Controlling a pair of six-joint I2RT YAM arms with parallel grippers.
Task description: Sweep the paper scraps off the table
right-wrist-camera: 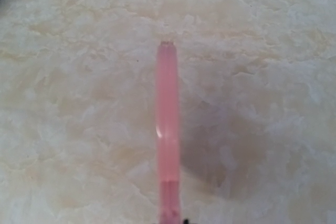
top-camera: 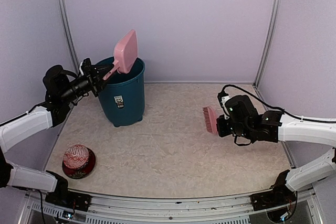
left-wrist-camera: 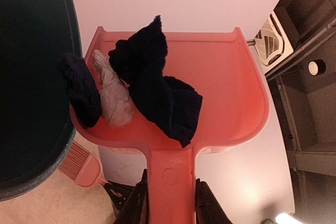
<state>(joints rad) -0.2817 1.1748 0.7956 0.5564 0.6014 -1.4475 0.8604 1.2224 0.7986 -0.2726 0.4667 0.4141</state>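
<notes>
- The top external view looks from high up and behind both arm bases toward the lilac back wall point(top-camera: 199, 24). It stands far enough off to take in the whole desk point(top-camera: 173, 156).
- The left wrist view sits right behind the left end effector point(left-wrist-camera: 172, 203). It faces along the pink dustpan point(left-wrist-camera: 226, 87) at very close range, with the teal bin point(left-wrist-camera: 31, 77) filling its left edge.
- The right wrist view looks steeply down at the desk from close up, along the pink brush point(right-wrist-camera: 167, 129), which it sees edge-on.
- The top and left wrist views share the dustpan, bin and brush. The top and right wrist views share the brush and the desk around it.
</notes>
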